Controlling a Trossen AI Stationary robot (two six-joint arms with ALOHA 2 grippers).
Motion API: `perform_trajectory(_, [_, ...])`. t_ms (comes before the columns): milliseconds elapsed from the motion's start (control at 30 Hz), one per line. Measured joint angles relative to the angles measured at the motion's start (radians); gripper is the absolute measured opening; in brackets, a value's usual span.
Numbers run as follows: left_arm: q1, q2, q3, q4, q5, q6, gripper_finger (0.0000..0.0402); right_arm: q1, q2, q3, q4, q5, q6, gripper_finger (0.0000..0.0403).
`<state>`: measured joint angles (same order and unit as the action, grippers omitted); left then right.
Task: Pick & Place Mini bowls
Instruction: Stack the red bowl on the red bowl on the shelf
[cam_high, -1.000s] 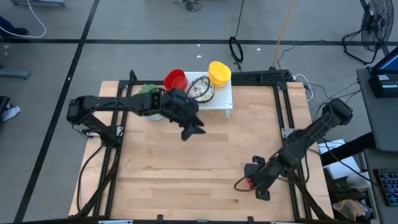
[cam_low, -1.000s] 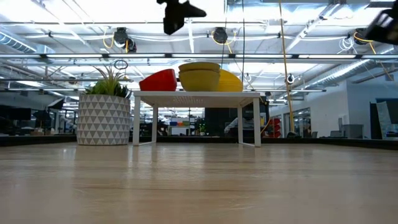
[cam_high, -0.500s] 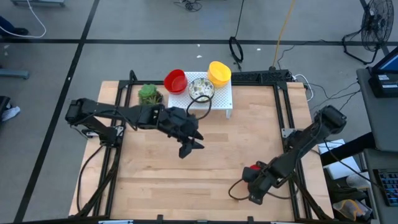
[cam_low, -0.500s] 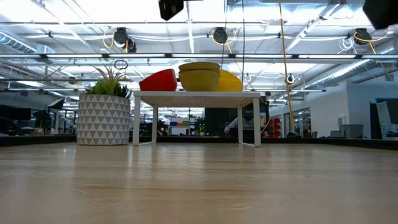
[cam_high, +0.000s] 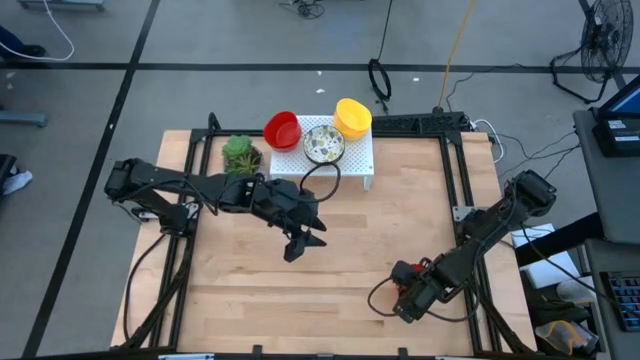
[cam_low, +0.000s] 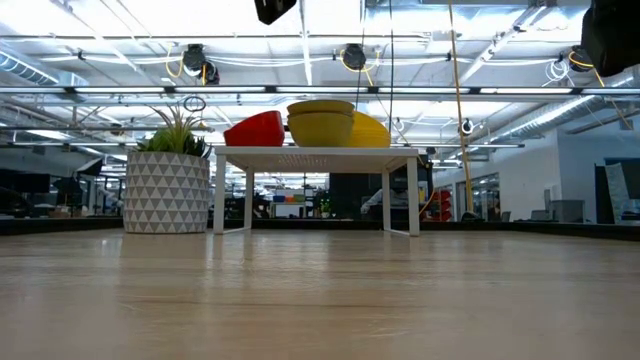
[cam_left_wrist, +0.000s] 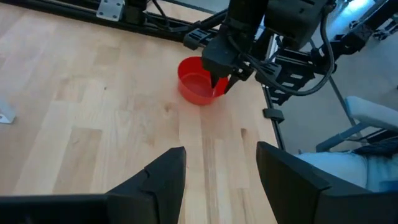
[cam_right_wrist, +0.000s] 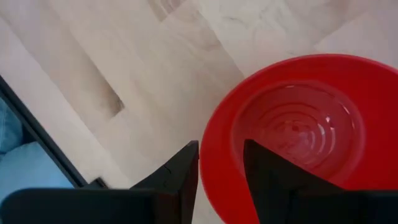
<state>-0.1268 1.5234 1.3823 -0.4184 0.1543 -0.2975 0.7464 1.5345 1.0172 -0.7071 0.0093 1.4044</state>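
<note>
Right claw (cam_high: 405, 303): low at the near right part of the table (cam_high: 350, 270), arm folded back toward its mount at the right edge. Fingers part open astride the rim of a red mini bowl (cam_right_wrist: 292, 130), one finger (cam_right_wrist: 177, 177) outside the wall, the other inside. The left wrist view shows the same bowl (cam_left_wrist: 198, 81) sitting on the wood with this claw (cam_left_wrist: 221, 81) open around its edge. Contents: none seen; bare ribbed floor inside.

Left claw (cam_high: 300, 243): raised over the table's middle, arm stretched in from the left mount, pointing toward the right arm. Fingers (cam_left_wrist: 163, 175) spread apart, nothing between them. In the low view only its dark tip (cam_low: 275, 9) shows at the upper edge.

White rack (cam_high: 330, 160): far centre of the table, on legs. It carries the bowls listed below.
- Red mini bowl stack (cam_high: 282, 130), at the rack's left end, tilted; count within it cannot be told.
- Speckled mini bowl (cam_high: 322, 144), middle of the rack, open side up.
- Yellow mini bowl stack (cam_high: 353, 116), at the right end; the low view shows at least two yellow bowls (cam_low: 322, 120) nested.

Plant (cam_high: 238, 152): one, in a pale patterned pot (cam_low: 167, 192), just left of the rack.

Count of separate bowl groups seen: four, one on the table and three on the rack.
</note>
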Motion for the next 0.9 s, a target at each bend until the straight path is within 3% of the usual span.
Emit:
perform_trajectory(500, [0.002,0.0,0.0,-0.001,0.0,0.061,0.02,0.0,0.0,-0.171,0.14,-0.01,0.051,0.0109])
perform_trajectory(767, [0.002,0.0,0.0,-0.002,-0.014,0.084,0.02,-0.001,-0.006,-0.209,0.143,-0.009,-0.102,0.0018])
perform_trajectory(900, [0.002,0.0,0.0,-0.006,-0.033,0.086,0.02,-0.004,-0.021,-0.211,0.153,-0.005,-0.181,0.0009])
